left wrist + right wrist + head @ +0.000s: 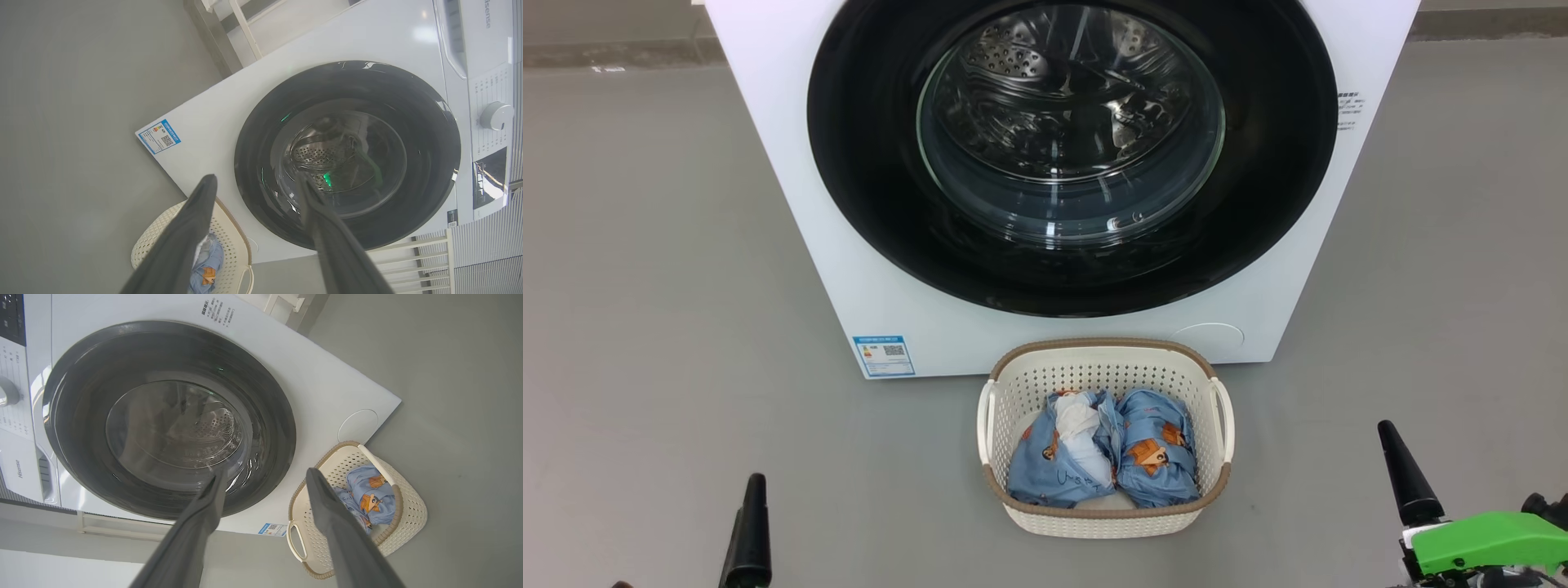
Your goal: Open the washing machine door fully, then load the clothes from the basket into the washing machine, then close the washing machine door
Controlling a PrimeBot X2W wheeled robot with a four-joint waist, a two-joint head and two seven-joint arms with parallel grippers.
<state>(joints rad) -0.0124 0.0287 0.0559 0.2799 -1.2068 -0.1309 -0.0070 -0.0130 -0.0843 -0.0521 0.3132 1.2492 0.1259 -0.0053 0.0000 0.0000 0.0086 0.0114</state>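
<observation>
Head view, from the left: the left gripper point(256, 179) is spread and empty, short of the washing machine point(890, 318). The washing machine door point(1070, 122) looks shut, though its latch is hidden. The clothes point(1152, 457) sit in the basket point(1107, 523) just before the machine. The right gripper point(266, 473) is likewise spread and empty. Every step remains. The left wrist view adds the machine's control dial point(496, 115).

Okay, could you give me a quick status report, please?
Left gripper open, empty; right gripper same. Washing machine door shut, clothes in basket. Nothing blocking the door.
</observation>
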